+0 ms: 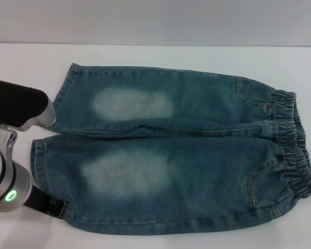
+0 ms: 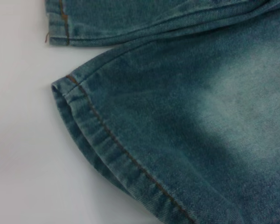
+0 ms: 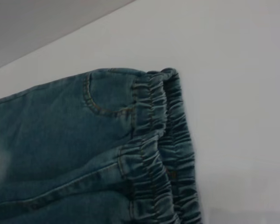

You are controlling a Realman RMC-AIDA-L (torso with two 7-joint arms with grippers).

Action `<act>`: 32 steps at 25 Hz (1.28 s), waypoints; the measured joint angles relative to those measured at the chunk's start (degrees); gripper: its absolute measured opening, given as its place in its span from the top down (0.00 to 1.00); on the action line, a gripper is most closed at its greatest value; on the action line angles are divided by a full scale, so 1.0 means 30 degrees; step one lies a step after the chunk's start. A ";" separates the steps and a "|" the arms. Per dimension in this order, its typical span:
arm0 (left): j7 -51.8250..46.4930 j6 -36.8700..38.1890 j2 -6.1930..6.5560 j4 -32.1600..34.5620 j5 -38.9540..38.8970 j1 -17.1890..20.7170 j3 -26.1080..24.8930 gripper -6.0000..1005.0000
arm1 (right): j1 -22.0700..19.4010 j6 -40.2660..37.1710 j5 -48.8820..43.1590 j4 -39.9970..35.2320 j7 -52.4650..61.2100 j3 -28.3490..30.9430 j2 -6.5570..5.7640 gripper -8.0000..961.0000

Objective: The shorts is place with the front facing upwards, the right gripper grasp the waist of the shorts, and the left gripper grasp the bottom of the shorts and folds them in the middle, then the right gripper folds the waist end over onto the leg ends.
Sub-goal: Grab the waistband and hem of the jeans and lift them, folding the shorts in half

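Shorts (image 1: 176, 150) lie flat on the white bench (image 1: 145, 57), front up, filling most of the head view. Their long axis runs across the frame: the gathered elastic waist (image 1: 295, 145) sits at the right edge, and the leg ends (image 1: 39, 155) point to the left edge, one leg in the upper half, the other in the lower half, each with a pale faded patch.

My left arm (image 1: 10, 181) shows at the lower left of the head view, green ring lit, with its black fingers at the hem of the lower leg. I cannot tell whether that pincer's fingers are apart or together. My left wrist view looks down on the lower leg's hem (image 2: 102, 140), with its orange stitching, lying on the bench, so that hem lies directly under me, but whether it is gripped I cannot judge.

My right pincer is not in view at all; its wrist camera looks at the ruffled waistband (image 3: 158, 140) near the bench's far edge.

As I judge it, no fold has begun. The left arm is nearer the hems, the right nearer the waist, which suits the two grasps.
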 joint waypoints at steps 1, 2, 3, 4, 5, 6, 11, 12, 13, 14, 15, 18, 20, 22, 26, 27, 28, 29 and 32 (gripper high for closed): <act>0.0008 -0.0004 -0.0001 -0.0025 -0.0003 -0.0008 0.0008 0.90 | 0.0002 -0.0071 0.0033 0.0102 -0.0004 -0.0091 -0.0001 0.37; 0.0018 -0.0005 -0.0005 -0.0050 -0.0002 -0.0015 0.0008 0.90 | 0.0011 -0.0149 0.0061 0.0215 -0.0006 -0.0182 -0.0004 0.38; 0.0022 -0.0004 -0.0005 -0.0057 -0.0003 -0.0015 0.0003 0.90 | 0.0021 -0.0226 0.0100 0.0352 -0.0008 -0.0276 -0.0008 0.38; 0.0024 0.0001 -0.0006 -0.0060 -0.0001 -0.0018 -0.0003 0.90 | 0.0035 -0.0298 0.0150 0.0508 -0.0008 -0.0355 -0.0015 0.38; 0.0027 0.0002 -0.0006 -0.0062 -0.0002 -0.0021 -0.0008 0.90 | 0.0054 -0.0353 0.0204 0.0650 -0.0030 -0.0409 -0.0021 0.38; 0.0027 0.0002 -0.0006 -0.0062 -0.0002 -0.0021 -0.0008 0.90 | 0.0070 -0.0405 0.0270 0.0801 -0.0065 -0.0463 -0.0022 0.38; 0.0052 0.0090 -0.0006 -0.0072 -0.0015 -0.0029 -0.0020 0.90 | 0.0039 -0.0734 0.0696 0.1362 -0.0210 -0.0675 -0.0038 0.40; 0.0053 0.0106 -0.0007 -0.0072 -0.0016 -0.0028 -0.0019 0.90 | 0.0044 -0.0785 0.0741 0.1416 -0.0212 -0.0732 -0.0047 0.40; 0.0055 0.0114 -0.0006 -0.0075 -0.0017 -0.0029 -0.0020 0.90 | 0.0055 -0.0803 0.0751 0.1445 -0.0213 -0.0787 -0.0048 0.40; 0.0057 0.0120 -0.0007 -0.0083 -0.0022 -0.0030 -0.0019 0.90 | 0.0073 -0.0823 0.0756 0.1464 -0.0214 -0.0847 -0.0048 0.40; 0.0064 0.0128 -0.0007 -0.0091 -0.0029 -0.0037 -0.0020 0.90 | 0.0089 -0.0826 0.0765 0.1477 -0.0214 -0.0902 -0.0048 0.41; 0.0082 0.0135 -0.0007 -0.0105 -0.0047 -0.0075 -0.0019 0.90 | 0.0134 -0.0881 0.0782 0.1561 -0.0215 -0.0990 -0.0048 0.41; 0.0086 0.0138 -0.0007 -0.0121 -0.0054 -0.0085 -0.0020 0.90 | 0.0143 -0.0993 0.0785 0.1750 -0.0217 -0.1008 -0.0072 0.42; 0.0088 0.0144 -0.0007 -0.0126 -0.0058 -0.0088 -0.0019 0.90 | 0.0145 -0.1014 0.0785 0.1802 -0.0221 -0.1011 -0.0080 0.42; 0.0089 0.0170 -0.0006 -0.0131 -0.0060 -0.0156 -0.0020 0.90 | 0.0178 -0.1050 0.0784 0.1980 -0.0307 -0.1017 -0.0080 0.43; 0.0089 0.0178 -0.0006 -0.0131 -0.0060 -0.0186 -0.0020 0.90 | 0.0188 -0.1059 0.0786 0.2023 -0.0323 -0.1015 -0.0080 0.43; 0.0089 0.0192 -0.0006 -0.0137 -0.0060 -0.0206 -0.0020 0.90 | 0.0198 -0.1068 0.0812 0.2052 -0.0331 -0.1016 -0.0080 0.44; 0.0089 0.0201 -0.0007 -0.0145 -0.0060 -0.0219 -0.0020 0.90 | 0.0204 -0.1069 0.0895 0.2092 -0.0355 -0.1016 -0.0079 0.44; 0.0089 0.0249 -0.0007 -0.0180 -0.0060 -0.0251 -0.0019 0.90 | 0.0230 -0.1069 0.1172 0.2219 -0.0417 -0.1017 -0.0098 0.44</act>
